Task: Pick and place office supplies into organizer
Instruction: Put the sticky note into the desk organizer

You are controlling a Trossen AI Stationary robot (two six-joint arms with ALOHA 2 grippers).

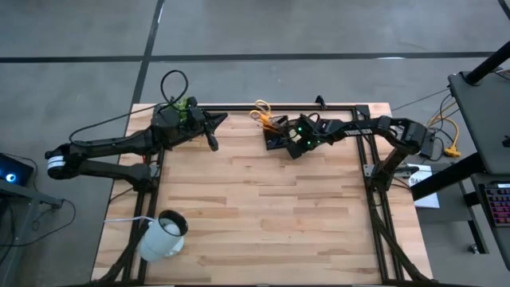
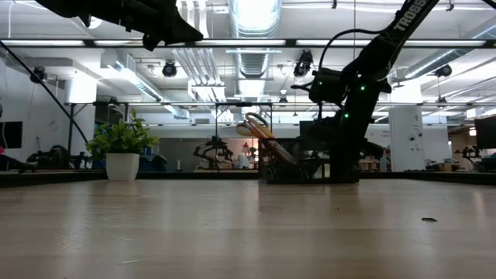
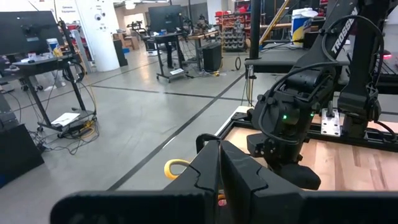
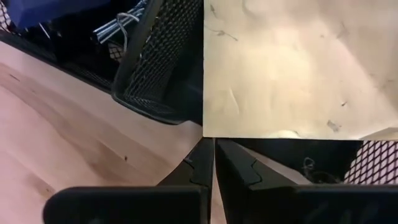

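The black mesh organizer (image 1: 277, 135) stands at the table's far edge, with the yellow-handled scissors (image 1: 261, 112) sticking up out of it, handles on top. A pale yellow sticky-note pad (image 4: 298, 68) lies flat-faced over the organizer's mesh wall (image 4: 155, 62) in the right wrist view. My right gripper (image 4: 211, 146) is shut and points steeply down at the pad's edge, right over the organizer (image 2: 298, 167). My left gripper (image 1: 221, 119) is shut and empty, held level and high at the far left. My right gripper's shut fingertips (image 4: 202, 155) stand against the pad's near edge, close to its corner (image 4: 214, 132), coming from above and slanting down. The pad shows its flat face, not pinched edge-on. I cannot tell whether the tips press it or only stand by it.
A white mug (image 1: 163, 235) lies on its side near the front left corner. A small green plant in a white pot (image 2: 122, 147) stands at the far left by the left arm. Black frame rails run along the table's far edge and both sides. Bare wood (image 1: 263, 215) fills the middle.
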